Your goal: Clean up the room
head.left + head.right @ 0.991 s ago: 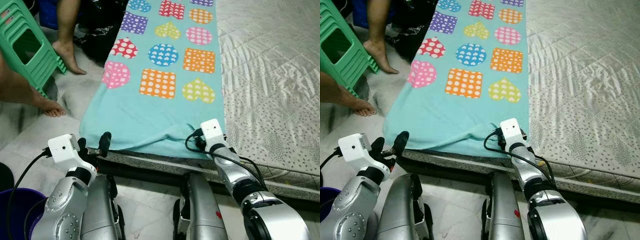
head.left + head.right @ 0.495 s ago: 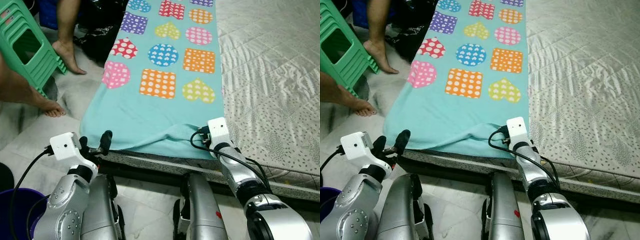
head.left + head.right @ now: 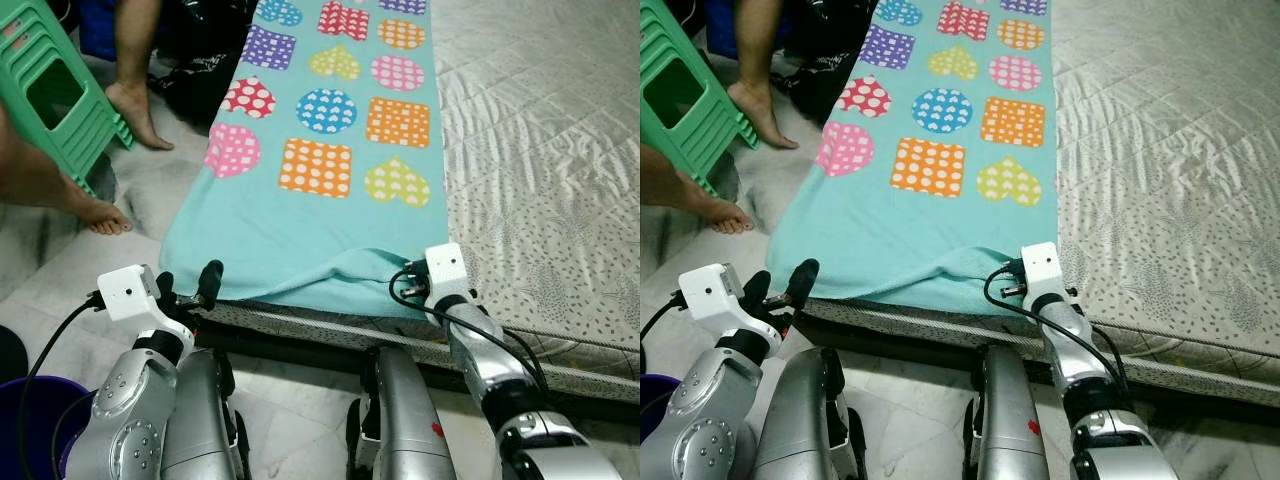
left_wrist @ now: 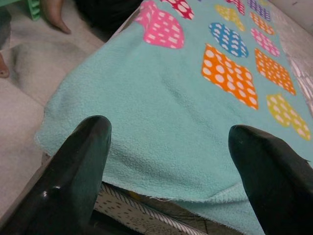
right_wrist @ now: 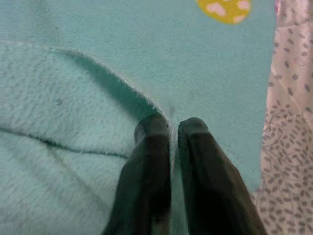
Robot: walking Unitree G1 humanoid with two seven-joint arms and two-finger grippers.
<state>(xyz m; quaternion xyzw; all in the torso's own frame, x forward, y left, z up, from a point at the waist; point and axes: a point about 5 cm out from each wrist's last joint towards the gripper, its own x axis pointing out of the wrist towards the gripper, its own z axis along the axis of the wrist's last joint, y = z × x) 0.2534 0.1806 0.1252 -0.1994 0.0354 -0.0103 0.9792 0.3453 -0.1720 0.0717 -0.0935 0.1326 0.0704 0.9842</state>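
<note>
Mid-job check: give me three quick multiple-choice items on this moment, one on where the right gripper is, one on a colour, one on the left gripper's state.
1. Where is the right gripper?
A. at the blanket's near edge
B. over the stool
C. on the floor

2. What is the blanket's base colour?
A. red
B. turquoise
C. black

3. How do the left gripper's fingers stand?
A. shut on the blanket
B. shut on nothing
C. wide open

Answers:
1 A, its fingers pinch a raised fold at the near edge on the mattress.
2 B, turquoise fleece under coloured dotted shapes.
3 C, a wide gap separates the two fingers short of the blanket's corner.
</note>
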